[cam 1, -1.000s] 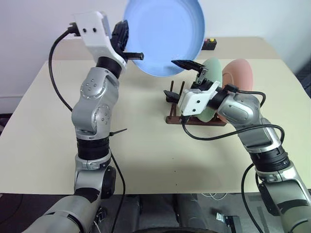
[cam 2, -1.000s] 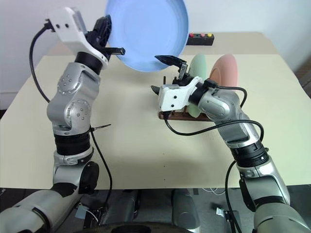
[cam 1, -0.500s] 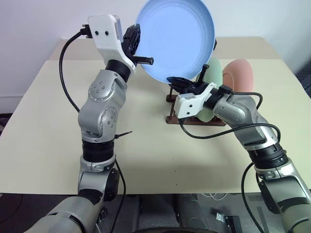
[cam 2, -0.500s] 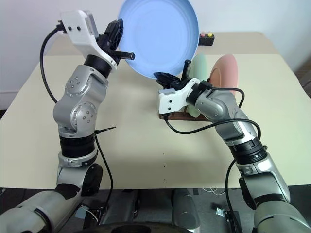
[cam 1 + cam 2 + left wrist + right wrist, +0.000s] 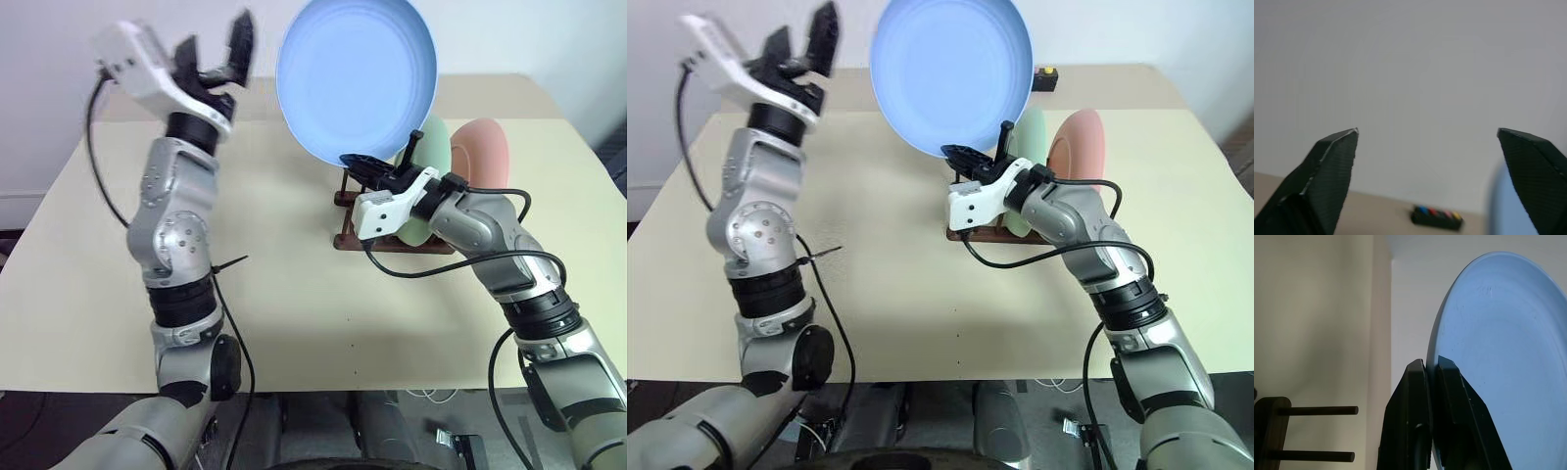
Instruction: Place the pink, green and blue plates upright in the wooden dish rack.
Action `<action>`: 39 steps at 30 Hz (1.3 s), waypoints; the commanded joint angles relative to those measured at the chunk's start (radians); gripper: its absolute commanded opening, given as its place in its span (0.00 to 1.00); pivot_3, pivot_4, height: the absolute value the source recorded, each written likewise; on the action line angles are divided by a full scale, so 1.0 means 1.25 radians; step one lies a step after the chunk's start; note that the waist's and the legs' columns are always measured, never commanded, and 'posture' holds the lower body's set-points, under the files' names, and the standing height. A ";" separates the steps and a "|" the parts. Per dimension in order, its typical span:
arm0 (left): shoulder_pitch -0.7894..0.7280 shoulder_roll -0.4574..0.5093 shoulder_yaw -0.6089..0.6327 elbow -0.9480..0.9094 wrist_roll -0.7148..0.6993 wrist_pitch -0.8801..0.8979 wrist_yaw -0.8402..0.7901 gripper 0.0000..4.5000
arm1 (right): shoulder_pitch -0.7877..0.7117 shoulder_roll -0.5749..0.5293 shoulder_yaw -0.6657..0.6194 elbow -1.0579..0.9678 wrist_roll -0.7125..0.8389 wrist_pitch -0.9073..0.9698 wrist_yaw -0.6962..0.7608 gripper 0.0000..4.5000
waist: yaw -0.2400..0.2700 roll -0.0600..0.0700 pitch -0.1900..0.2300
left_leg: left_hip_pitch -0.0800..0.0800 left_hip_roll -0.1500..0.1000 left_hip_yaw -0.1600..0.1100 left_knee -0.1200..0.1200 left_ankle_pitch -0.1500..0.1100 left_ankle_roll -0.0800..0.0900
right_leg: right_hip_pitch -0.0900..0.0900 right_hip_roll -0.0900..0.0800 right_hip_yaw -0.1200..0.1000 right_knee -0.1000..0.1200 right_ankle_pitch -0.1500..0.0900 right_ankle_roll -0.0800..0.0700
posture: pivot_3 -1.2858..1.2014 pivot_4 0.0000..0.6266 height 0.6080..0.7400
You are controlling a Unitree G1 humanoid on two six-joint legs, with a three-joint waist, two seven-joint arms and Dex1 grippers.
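Note:
The light blue plate [image 5: 358, 78] stands upright in the air over the left end of the wooden dish rack [image 5: 431, 249]. My right gripper [image 5: 367, 164] is shut on the plate's lower rim; the right wrist view shows both fingers [image 5: 1449, 382] pinching the rim of the blue plate [image 5: 1498, 357]. The green plate [image 5: 435, 142] and the pink plate [image 5: 487, 147] stand upright in the rack behind it. Up at the left, my left gripper [image 5: 217, 44] is open, clear of the blue plate, with nothing between its fingers.
A small black box with coloured buttons [image 5: 1437, 218] lies at the table's far edge behind the plates. Two rack pegs [image 5: 1317, 410] jut out close to my right gripper. The beige table [image 5: 294, 294] spreads wide in front of the rack.
My right gripper shut on the blue plate's lower rim. My left gripper then let go of the plate, opened wide and swung away to the left.

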 commanded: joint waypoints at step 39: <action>0.482 0.264 -0.361 0.050 0.210 -0.173 -0.568 1.00 | 0.135 0.265 -0.229 -0.384 1.052 0.666 -0.007 0.00 | 0.001 0.001 0.000 | 0.000 0.001 -0.001 -0.001 0.000 0.001 | 0.000 0.000 0.000 0.001 0.000 -0.001 | 0.52 0.24 1.00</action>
